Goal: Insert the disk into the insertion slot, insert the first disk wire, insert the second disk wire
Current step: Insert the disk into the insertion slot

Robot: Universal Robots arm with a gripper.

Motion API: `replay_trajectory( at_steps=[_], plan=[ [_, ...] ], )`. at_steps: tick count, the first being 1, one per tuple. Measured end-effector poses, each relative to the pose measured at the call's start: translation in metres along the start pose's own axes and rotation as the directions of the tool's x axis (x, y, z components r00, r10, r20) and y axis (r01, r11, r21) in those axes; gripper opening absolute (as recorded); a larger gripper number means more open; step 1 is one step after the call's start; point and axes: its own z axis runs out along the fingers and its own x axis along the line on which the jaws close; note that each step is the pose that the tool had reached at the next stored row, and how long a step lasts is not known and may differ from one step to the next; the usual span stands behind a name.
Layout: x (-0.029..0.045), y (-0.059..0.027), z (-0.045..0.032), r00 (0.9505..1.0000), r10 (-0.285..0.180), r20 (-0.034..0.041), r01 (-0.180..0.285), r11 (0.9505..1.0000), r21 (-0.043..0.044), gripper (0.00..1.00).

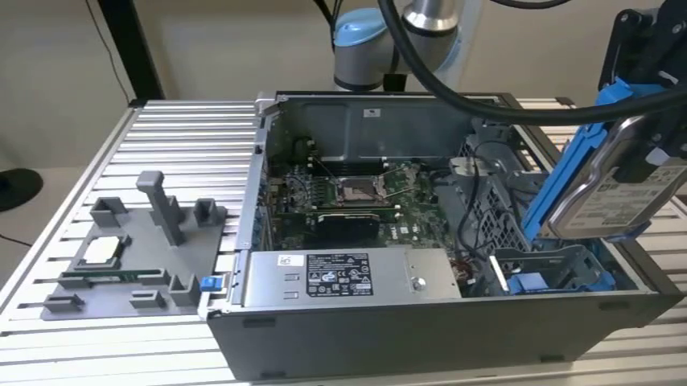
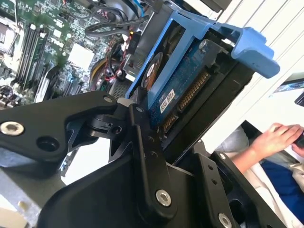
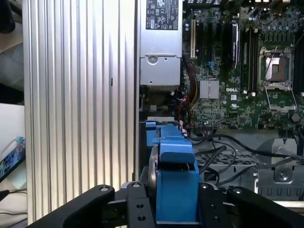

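I've got the gripper (image 3: 173, 204) clamped on the disk (image 1: 617, 197), one black finger (image 3: 135, 209) on each side of its blue carrier (image 1: 574, 161). From the exterior view the disk hangs from the gripper steeply tilted, nearly on edge, label side facing the camera. Its lower end sits just over the insertion slot (image 1: 553, 269), which lies directly below the gripper in the near corner of the computer case (image 1: 429, 338). I can't tell whether the carrier touches the slot's rim; the disk is not seated in it. The slot's blue tabs (image 1: 528, 283) are under the disk's low end.

In the second wrist view I see the disk's circuit-board side with its connector row (image 2: 192, 92) between the fingers. Loose black cables (image 3: 223, 142) lie inside the case just beside the slot, near the gripper. The grey power-supply box (image 1: 355, 277) is next to the slot, on the side away from the gripper. The motherboard (image 3: 223, 95) with its silver socket (image 1: 358, 189) is farther off, deeper in the case.

Well apart from the gripper, on the far side of the case, a grey fixture tray (image 1: 76, 265) rests on the ribbed metal table (image 1: 183, 137). Past the gripper, off the table, a person's hand (image 2: 278, 137) is in sight.
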Motion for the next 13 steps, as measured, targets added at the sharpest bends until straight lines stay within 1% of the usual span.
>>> replay_trajectory(
  at_steps=[3,13],
  plan=[
    [0.0002,-0.0001,0.0017,1.0000,0.000,-0.0002,0.000,1.0000,0.0000,0.00],
    [0.0002,-0.0001,0.0033,1.0000,0.000,-0.0001,0.000,1.0000,0.0000,0.00]
  ],
)
